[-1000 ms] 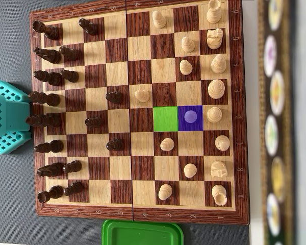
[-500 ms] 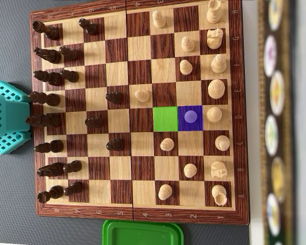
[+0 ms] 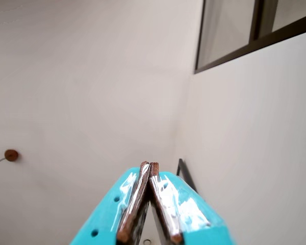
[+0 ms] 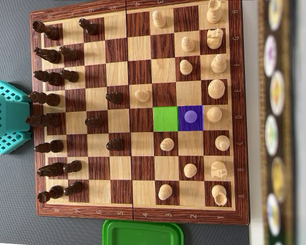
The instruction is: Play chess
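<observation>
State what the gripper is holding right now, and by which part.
Nothing is held. In the wrist view the gripper points at a bare wall, its fingertips pressed together with nothing between them. It is away from the chessboard.

The teal gripper (image 3: pixel 149 166) is being pointed up at a bare white wall (image 3: pixel 81 87), its jaws pressed together at the tips. A dark window frame (image 3: pixel 255 38) is being shown upper right, a brown knob (image 3: pixel 10 155) far left.
</observation>
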Available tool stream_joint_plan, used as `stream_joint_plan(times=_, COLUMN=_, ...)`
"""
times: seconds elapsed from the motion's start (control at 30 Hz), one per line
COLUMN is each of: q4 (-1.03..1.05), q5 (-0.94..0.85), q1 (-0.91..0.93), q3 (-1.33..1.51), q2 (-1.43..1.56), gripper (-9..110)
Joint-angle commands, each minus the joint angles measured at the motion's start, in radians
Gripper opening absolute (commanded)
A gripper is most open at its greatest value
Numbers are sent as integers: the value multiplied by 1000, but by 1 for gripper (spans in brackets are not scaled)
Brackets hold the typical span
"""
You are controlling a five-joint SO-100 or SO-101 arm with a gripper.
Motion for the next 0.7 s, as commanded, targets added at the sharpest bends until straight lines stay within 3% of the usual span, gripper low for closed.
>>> stream_joint_plan(times=0.0, q4=0, q5=-2, q1=-6, q3=20, q2=-2, gripper=0)
stream_joint_plan(times=0.67, q4=26, q5=-6, q1=3, q3=-15, q2=-2, gripper=0)
